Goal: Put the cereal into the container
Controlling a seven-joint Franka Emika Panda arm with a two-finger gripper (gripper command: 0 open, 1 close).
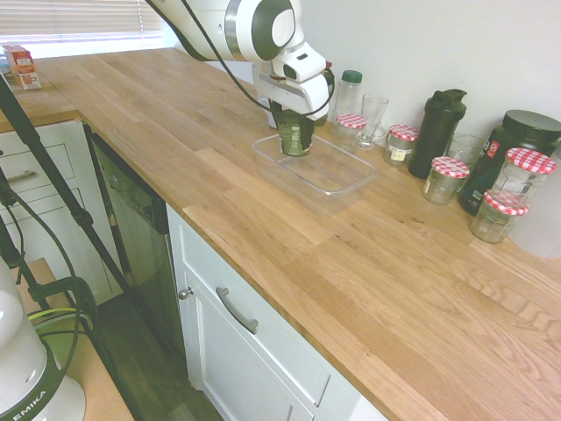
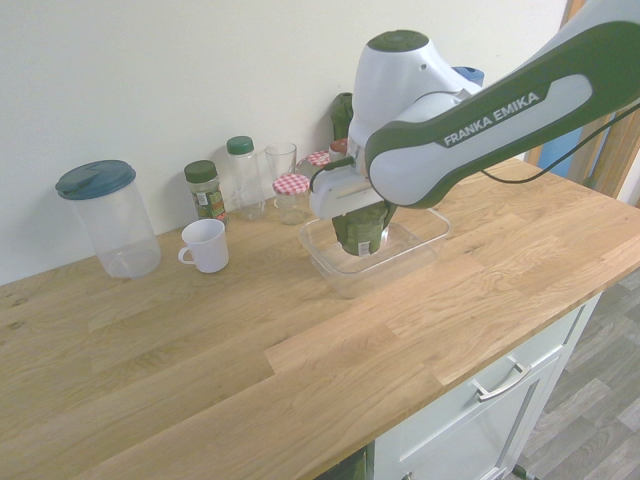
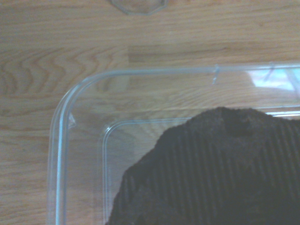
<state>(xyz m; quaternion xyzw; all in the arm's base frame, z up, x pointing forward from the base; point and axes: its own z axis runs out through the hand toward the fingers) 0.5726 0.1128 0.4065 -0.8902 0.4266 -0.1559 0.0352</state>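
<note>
The cereal is a short dark green packet. My gripper is shut on it from above. It hangs upright inside the near-left end of the container, a shallow clear plastic tray on the wooden counter. Whether the packet's base touches the tray floor, I cannot tell. From the other side, the cereal is held up at about the container's rim under the gripper. The wrist view shows the ridged dark top of the packet over a rounded corner of the container.
Behind the tray along the wall stand checkered-lid jars, a clear glass, a black shaker and more jars. A white mug, a spice jar and a lidded pitcher stand further along.
</note>
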